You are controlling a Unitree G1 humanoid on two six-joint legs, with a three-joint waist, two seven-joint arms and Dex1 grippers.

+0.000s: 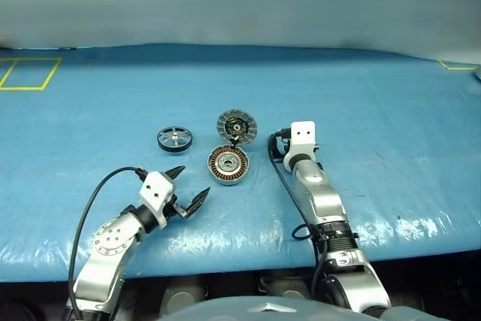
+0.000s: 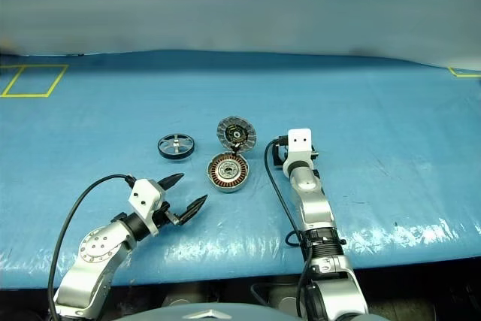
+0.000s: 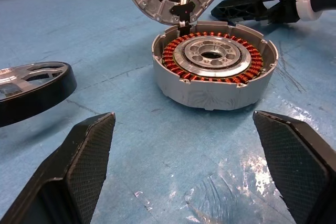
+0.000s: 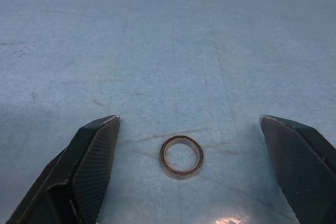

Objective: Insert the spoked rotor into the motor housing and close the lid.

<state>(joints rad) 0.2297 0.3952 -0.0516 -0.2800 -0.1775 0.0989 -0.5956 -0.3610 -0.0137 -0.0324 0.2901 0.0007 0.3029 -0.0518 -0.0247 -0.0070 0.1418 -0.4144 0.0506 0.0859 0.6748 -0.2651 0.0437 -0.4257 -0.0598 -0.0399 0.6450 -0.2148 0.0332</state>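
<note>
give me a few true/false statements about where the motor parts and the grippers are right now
1. The lid stands open, tilted up at the far edge of the motor housing. True.
2. The spoked rotor already sits inside the housing. False: it lies on the blue table cover, apart from the housing, on its left.
3. The left gripper is open and holds nothing. True.
4. The right gripper is shut on the lid. False: its fingers are spread, with a small metal ring lying on the cover between them.
5. The housing's copper winding ring is exposed. True.
</note>
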